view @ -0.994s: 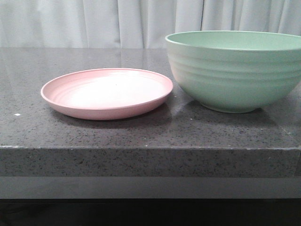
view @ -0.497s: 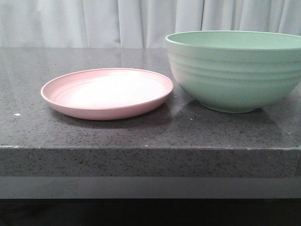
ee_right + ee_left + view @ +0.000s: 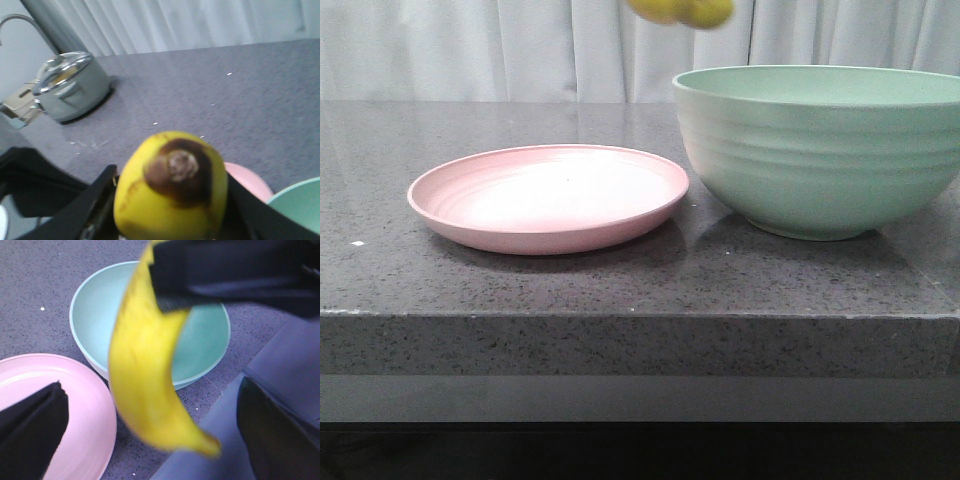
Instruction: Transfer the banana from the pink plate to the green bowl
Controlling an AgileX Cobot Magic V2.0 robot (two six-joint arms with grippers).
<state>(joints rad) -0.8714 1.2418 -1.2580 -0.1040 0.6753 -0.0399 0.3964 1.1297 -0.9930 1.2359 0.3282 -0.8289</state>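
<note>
The yellow banana (image 3: pixel 682 10) hangs at the top edge of the front view, above the gap between the pink plate (image 3: pixel 548 235) and the green bowl (image 3: pixel 820 160). The plate holds nothing. In the right wrist view my right gripper (image 3: pixel 170 212) is shut on the banana (image 3: pixel 165 205), whose dark tip faces the camera. The left wrist view shows the blurred banana (image 3: pixel 145 375) held from above by the black right gripper (image 3: pixel 225 275), over the bowl (image 3: pixel 95 305) and plate (image 3: pixel 85 410). My left gripper (image 3: pixel 155 440) is open, its fingers (image 3: pixel 30 430) wide apart and off the banana.
The dark speckled counter ends in a front edge (image 3: pixel 640 315) close to the camera. A silver lidded pot (image 3: pixel 70 87) stands far off on the counter in the right wrist view. A white curtain hangs behind.
The banana has come into the front view at the top edge; it was out of sight in both earlier frames. Plate and bowl have not moved.
</note>
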